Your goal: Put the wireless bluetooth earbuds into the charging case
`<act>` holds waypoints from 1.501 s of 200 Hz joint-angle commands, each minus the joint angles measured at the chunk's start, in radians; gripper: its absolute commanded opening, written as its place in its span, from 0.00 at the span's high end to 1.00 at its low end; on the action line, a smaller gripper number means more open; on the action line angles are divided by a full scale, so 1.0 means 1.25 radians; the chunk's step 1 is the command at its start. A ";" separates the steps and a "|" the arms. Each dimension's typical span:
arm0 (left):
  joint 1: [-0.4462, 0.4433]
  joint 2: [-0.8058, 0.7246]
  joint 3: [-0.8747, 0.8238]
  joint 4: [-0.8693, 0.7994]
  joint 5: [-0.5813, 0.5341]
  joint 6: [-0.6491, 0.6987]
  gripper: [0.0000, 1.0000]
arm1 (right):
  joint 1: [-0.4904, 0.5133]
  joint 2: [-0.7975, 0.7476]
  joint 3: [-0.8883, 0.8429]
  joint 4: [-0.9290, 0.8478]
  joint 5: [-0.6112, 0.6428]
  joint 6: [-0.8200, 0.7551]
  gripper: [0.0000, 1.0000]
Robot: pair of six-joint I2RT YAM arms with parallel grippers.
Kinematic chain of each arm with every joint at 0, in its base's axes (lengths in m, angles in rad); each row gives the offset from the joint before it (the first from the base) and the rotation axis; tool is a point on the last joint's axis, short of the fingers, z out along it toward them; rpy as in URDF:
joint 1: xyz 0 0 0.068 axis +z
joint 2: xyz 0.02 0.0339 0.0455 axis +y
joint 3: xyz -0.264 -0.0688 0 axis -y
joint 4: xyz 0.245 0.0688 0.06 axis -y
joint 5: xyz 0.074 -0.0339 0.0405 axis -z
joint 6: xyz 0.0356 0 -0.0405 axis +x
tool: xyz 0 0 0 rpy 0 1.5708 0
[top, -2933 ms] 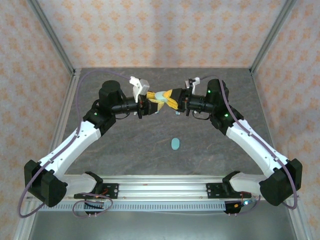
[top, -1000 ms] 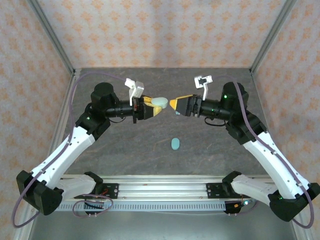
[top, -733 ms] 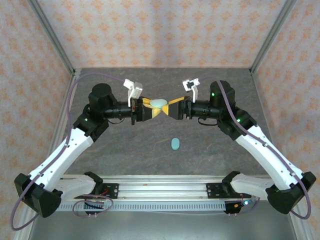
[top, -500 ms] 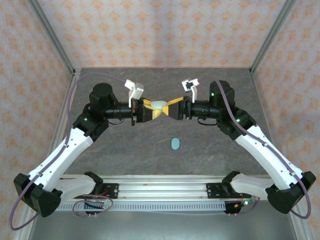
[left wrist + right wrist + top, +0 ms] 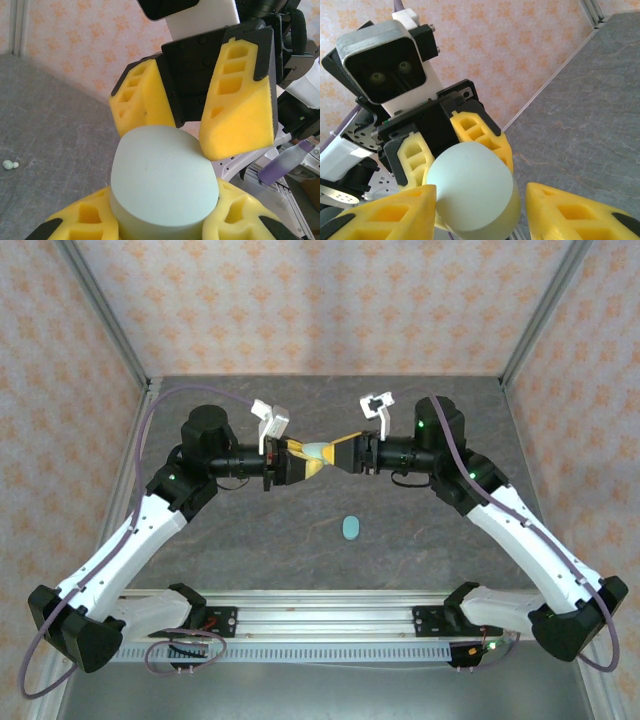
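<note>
Both arms meet in mid-air over the table (image 5: 250, 530), and your left gripper (image 5: 303, 456) is pressed tight on the pale teal charging case (image 5: 318, 451), pinching its near end so the rounded body sticks out toward the other arm. In the left wrist view the case (image 5: 162, 180) sits snug between the yellow pads with its smooth face up and no opening that I can see. Your right gripper (image 5: 336, 453) has come in head-on. Its jaws stand apart and straddle the free end of the case (image 5: 470, 190), one pad looking as if it touches and the other showing a sliver of gap, so there's no firm pinch on that side.

I read this as the opening step: two hands on the case so it can be parted before anything goes in. One whitish earbud (image 5: 9, 164) lies down on the table, well away from the action, and a teal oval piece (image 5: 349, 528) rests between the arms nearer the bases.

Next you need the right jaws to bite squarely on their half. Keep the left clamp firm and then part the case gently, because that smooth shell looks ready to slip
</note>
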 commanded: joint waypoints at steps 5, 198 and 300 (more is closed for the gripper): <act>-0.023 -0.017 0.041 0.010 0.060 0.016 0.95 | -0.019 0.012 0.020 0.021 0.100 0.032 0.50; -0.025 0.019 0.087 -0.015 0.082 0.008 0.96 | 0.005 -0.073 -0.092 0.175 -0.069 -0.046 0.26; -0.030 0.027 0.108 -0.031 0.093 0.028 0.96 | -0.011 -0.040 -0.063 0.141 0.034 0.039 0.69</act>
